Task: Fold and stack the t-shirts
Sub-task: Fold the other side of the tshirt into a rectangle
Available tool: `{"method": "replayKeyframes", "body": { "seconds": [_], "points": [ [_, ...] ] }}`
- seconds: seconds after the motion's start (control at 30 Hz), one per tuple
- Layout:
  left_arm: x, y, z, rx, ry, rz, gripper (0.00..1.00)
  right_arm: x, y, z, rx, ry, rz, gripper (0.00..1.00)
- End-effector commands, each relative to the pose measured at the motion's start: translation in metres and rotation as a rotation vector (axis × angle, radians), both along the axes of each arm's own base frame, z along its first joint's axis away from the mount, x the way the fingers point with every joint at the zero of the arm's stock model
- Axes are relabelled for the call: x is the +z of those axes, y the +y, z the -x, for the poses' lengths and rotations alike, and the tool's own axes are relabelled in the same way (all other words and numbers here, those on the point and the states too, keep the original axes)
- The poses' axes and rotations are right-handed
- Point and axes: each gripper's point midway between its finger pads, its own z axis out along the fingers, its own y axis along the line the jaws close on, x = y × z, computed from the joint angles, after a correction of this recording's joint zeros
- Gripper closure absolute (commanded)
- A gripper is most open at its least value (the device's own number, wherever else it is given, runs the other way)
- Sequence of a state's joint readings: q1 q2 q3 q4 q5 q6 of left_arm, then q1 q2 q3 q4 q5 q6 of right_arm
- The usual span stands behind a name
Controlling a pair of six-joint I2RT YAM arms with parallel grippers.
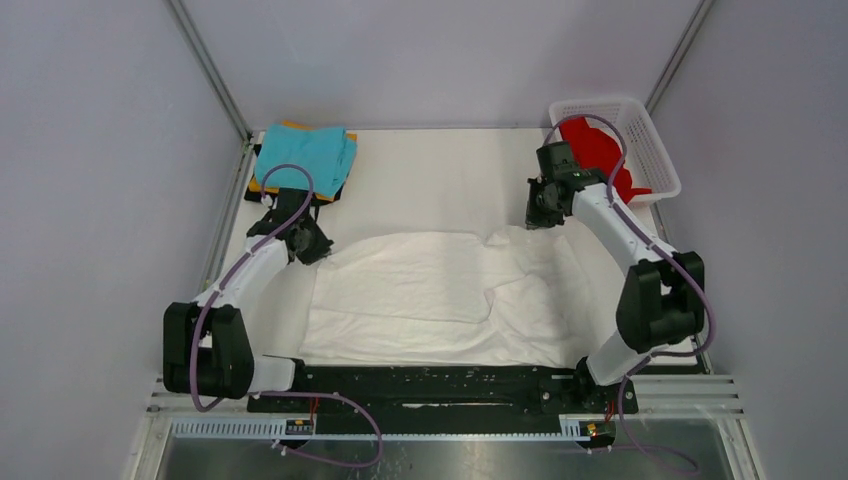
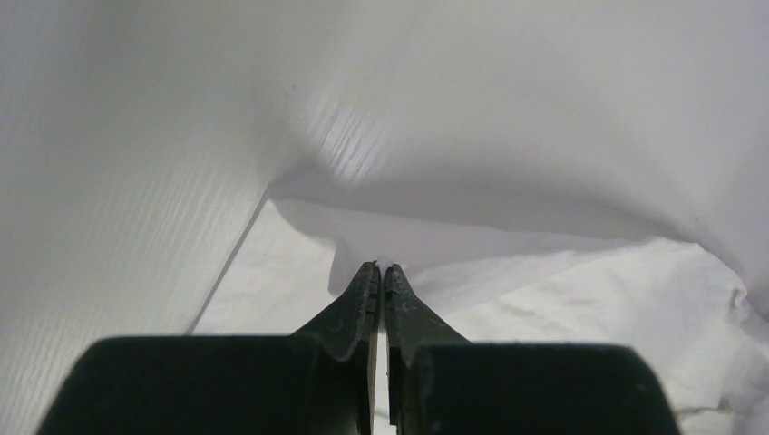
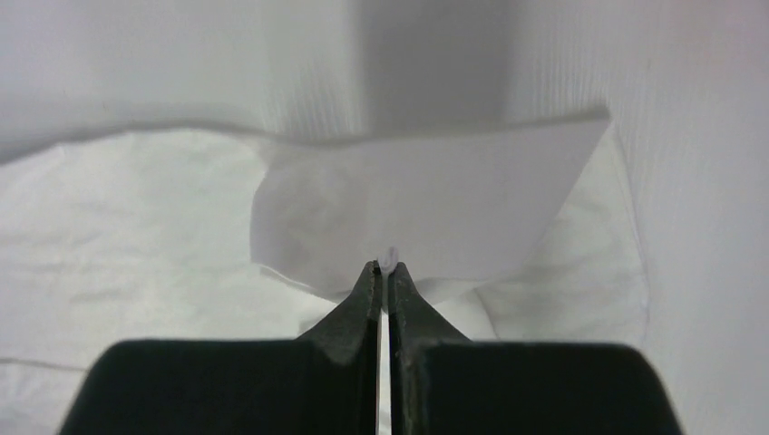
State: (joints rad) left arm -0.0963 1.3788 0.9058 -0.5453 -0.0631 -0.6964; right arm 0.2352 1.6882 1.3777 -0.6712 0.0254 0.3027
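A large white t-shirt (image 1: 430,295) lies spread across the middle of the table. My left gripper (image 1: 310,240) is at its far left corner, shut on a fold of the white cloth (image 2: 589,299); in the left wrist view the left gripper's tips (image 2: 382,269) meet at the fabric edge. My right gripper (image 1: 540,218) is at the shirt's far right corner, shut, and in the right wrist view a sliver of white cloth (image 3: 136,227) shows between the right gripper's tips (image 3: 388,267). A folded teal t-shirt (image 1: 315,155) tops a stack at the far left, with orange (image 1: 262,185) and black (image 1: 335,192) edges beneath. A red t-shirt (image 1: 595,150) lies in the basket.
The white mesh basket (image 1: 660,160) stands at the far right corner, just behind my right arm. Grey walls and metal frame posts close in the table on the left, back and right. The black arm-mount rail (image 1: 430,385) runs along the near edge.
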Motion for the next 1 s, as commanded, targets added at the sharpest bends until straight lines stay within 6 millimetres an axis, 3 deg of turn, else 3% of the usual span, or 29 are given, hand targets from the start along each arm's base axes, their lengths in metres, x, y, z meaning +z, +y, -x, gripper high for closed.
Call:
{"method": "replayKeyframes", "body": {
  "seconds": [0.0, 0.27, 0.63, 0.8, 0.97],
  "points": [
    [0.017, 0.001, 0.007, 0.033, -0.096, 0.022, 1.0, 0.009, -0.005, 0.052, 0.017, -0.004, 0.022, 1.0],
    [0.016, 0.023, 0.04, 0.129, -0.088, -0.051, 1.0, 0.009, -0.018, 0.129, 0.036, 0.051, 0.036, 1.0],
    [0.012, 0.04, 0.063, 0.217, -0.061, -0.099, 1.0, 0.016, -0.028, 0.179, 0.059, 0.09, 0.021, 1.0],
    [0.011, 0.044, 0.066, 0.238, -0.064, -0.103, 1.0, 0.007, -0.013, 0.201, 0.09, 0.146, -0.082, 1.0],
    [0.003, 0.042, 0.07, 0.24, -0.053, -0.095, 1.0, -0.006, -0.018, 0.22, 0.064, 0.214, -0.067, 0.99]
  ]
}}
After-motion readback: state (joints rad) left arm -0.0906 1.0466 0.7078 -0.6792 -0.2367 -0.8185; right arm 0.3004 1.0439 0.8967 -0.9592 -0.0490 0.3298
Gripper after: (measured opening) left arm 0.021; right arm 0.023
